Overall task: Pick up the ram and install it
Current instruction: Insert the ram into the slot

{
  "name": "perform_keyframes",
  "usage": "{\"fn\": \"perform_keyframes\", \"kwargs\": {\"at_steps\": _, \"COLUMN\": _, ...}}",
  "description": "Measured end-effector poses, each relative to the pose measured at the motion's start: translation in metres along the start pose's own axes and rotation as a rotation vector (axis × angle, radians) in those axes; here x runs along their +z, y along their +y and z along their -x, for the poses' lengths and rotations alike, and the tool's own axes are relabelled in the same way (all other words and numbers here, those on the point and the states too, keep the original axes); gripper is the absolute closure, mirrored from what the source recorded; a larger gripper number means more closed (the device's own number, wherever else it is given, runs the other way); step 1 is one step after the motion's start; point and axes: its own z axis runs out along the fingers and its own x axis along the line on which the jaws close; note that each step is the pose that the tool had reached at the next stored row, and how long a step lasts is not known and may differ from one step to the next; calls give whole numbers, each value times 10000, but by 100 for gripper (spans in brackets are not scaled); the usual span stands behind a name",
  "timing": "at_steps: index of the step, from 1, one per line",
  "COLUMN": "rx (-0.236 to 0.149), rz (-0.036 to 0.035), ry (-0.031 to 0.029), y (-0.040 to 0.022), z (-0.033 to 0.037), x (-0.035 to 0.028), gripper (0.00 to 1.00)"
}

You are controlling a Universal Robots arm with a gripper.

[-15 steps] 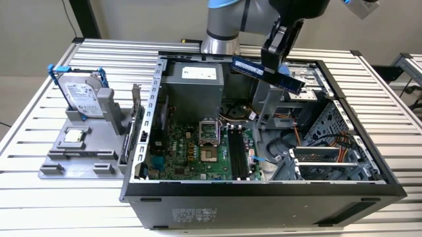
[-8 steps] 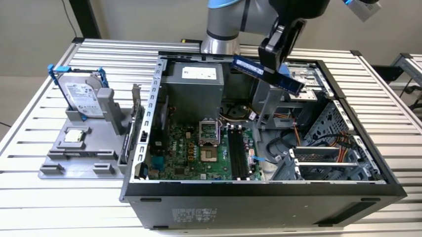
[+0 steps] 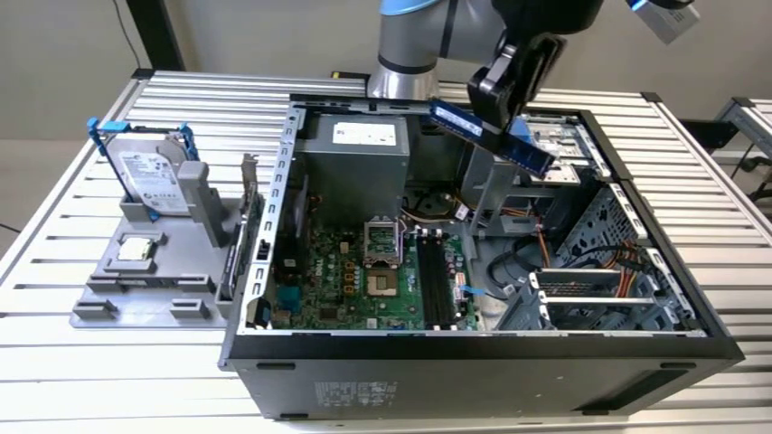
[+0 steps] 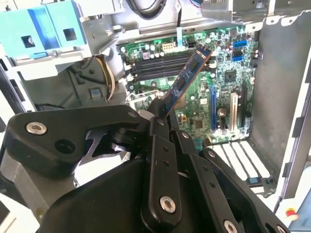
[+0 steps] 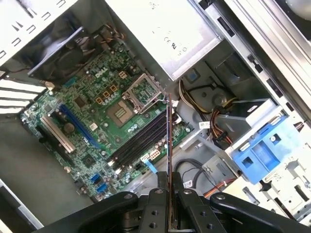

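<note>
The single tool is clamped on the one ram, holding it tilted in the air above the one open computer case, clear of the motherboard and its dark memory slots. Farther off, toward the exterior view's left, one grey stand on the table carries one blue-framed hard drive and one square processor chip.

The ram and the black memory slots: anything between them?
Nothing, just air: in both wrist views the end effector holds the ram clear above the memory slots.
</note>
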Motion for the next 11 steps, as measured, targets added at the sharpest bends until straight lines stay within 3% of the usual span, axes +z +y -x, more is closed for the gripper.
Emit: {"fn": "perform_keyframes", "kwargs": {"at_steps": 11, "rx": 1138, "rz": -14, "ry": -13, "y": 0, "z": 0, "x": 0, "gripper": 100}}
